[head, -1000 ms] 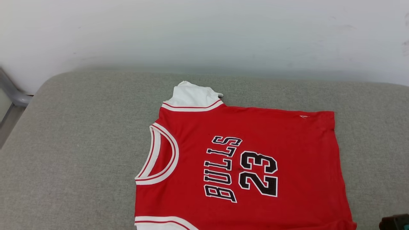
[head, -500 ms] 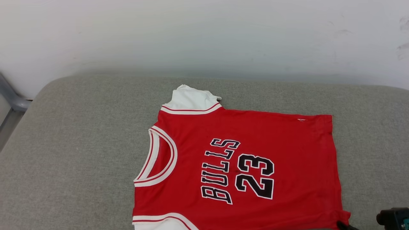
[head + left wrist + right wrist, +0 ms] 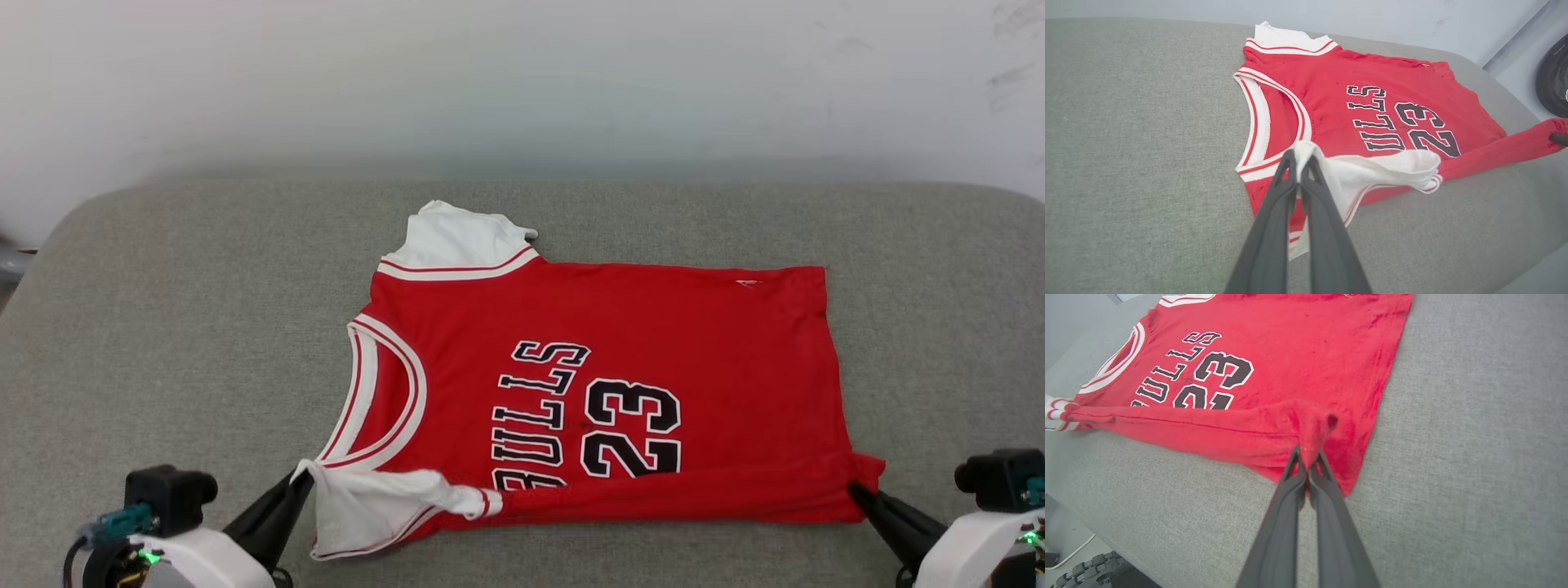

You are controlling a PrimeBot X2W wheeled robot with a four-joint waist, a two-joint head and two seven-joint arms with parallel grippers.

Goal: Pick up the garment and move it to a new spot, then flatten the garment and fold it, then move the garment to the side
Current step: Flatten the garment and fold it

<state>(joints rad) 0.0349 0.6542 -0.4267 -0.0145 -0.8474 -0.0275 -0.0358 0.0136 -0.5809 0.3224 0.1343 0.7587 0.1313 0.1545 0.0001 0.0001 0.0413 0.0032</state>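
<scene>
Garment: a red jersey [image 3: 637, 343] lies spread across the middle of the grey padded bench [image 3: 163, 343]. Its collar [image 3: 384, 392] is toward the left of the head view, its hem toward the right, and the chest print [image 3: 588, 408] faces up.

Near edge: it is raised off the bench and rolled toward the far side. It forms a red ridge along the lower part of the frame that covers the bottom of the letters and number.

Left gripper [image 3: 302, 482]: it sits at the lower left of the head view. Its fingers [image 3: 1274, 228] are pressed together on the white near sleeve [image 3: 367, 506], just beside the collar, with cloth bunched between the tips.

Right gripper [image 3: 853, 490]: it sits at the lower right of the head view. Its fingers are pinched tight on the near hem corner [image 3: 1314, 428], and a small red peak of cloth stands above the tips.

Reason for the hold: each gripper has one end of the same long edge. To my eye this is so the side rises as one straight line instead of sagging in the middle.

Far sleeve [image 3: 457, 237]: it lies flat at the upper centre, well apart from both grippers. The weight of the resting cloth likely anchors the jersey while the near side turns over.

Step in hand: I judge a lengthwise fold is just starting, since the body already looks smooth.

Risk: the white sleeve droops loose between the left fingers and the red ridge, and it could tuck under crookedly.
</scene>
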